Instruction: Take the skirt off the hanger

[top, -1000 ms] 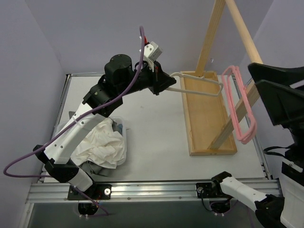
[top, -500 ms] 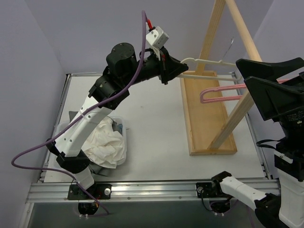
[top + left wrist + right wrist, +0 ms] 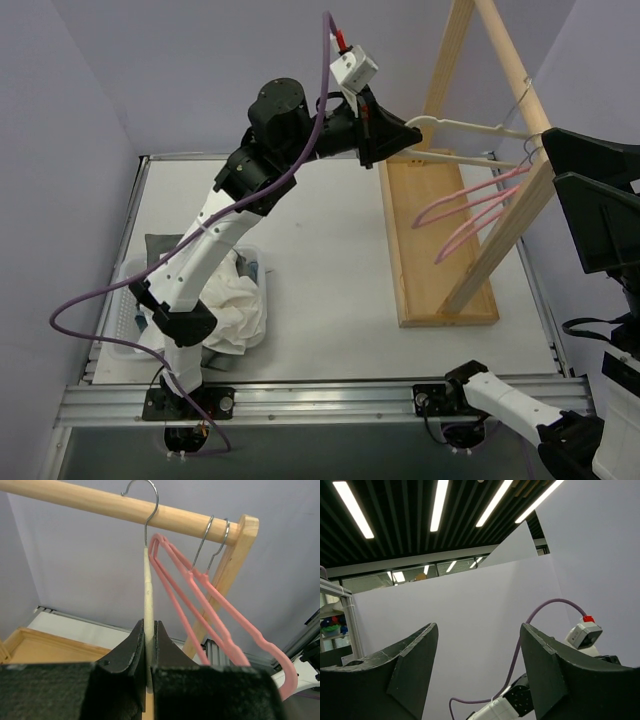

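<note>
Three hangers are counted on one wooden rail [image 3: 90, 501]: one cream hanger [image 3: 148, 590] and two pink hangers [image 3: 220, 615]. Three metal hooks [image 3: 146, 500] are seen over that rail, one for each hanger. One wooden rack [image 3: 440, 250] is shown on the table. One clear bin [image 3: 125, 280] is present, and one white garment [image 3: 235, 310] is heaped in it. Two robot arms [image 3: 215, 240] are in view.
</note>
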`<move>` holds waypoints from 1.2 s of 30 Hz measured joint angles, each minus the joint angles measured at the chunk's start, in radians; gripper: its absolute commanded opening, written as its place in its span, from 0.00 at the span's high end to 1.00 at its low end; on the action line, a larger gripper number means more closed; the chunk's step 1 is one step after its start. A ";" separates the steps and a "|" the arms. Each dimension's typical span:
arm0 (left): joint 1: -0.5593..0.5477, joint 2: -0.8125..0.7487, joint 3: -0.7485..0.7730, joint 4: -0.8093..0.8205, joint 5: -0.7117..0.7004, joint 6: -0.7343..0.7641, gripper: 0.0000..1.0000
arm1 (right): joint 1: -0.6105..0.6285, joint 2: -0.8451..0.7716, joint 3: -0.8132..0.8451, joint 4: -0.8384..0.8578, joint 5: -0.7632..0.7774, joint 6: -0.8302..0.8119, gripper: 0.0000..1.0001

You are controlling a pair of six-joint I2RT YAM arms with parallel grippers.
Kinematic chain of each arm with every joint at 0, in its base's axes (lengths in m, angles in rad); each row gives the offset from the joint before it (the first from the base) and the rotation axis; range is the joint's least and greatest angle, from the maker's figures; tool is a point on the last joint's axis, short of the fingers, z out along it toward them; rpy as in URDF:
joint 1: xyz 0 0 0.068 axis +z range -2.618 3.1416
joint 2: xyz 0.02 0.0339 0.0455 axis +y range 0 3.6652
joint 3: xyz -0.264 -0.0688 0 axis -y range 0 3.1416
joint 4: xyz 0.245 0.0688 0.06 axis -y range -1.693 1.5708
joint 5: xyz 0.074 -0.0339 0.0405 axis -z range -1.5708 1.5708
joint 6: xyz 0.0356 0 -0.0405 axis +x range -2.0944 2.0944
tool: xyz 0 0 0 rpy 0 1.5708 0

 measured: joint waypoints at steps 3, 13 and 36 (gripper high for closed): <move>0.001 0.052 0.022 0.024 0.031 -0.020 0.98 | 0.004 -0.005 0.000 -0.013 0.010 -0.019 0.38; 0.019 0.081 0.044 0.061 0.090 -0.083 0.98 | 0.005 -0.006 0.000 -0.062 0.038 -0.061 0.38; 0.182 0.183 0.094 0.034 0.272 -0.352 0.98 | 0.012 -0.026 -0.018 -0.082 0.061 -0.087 0.38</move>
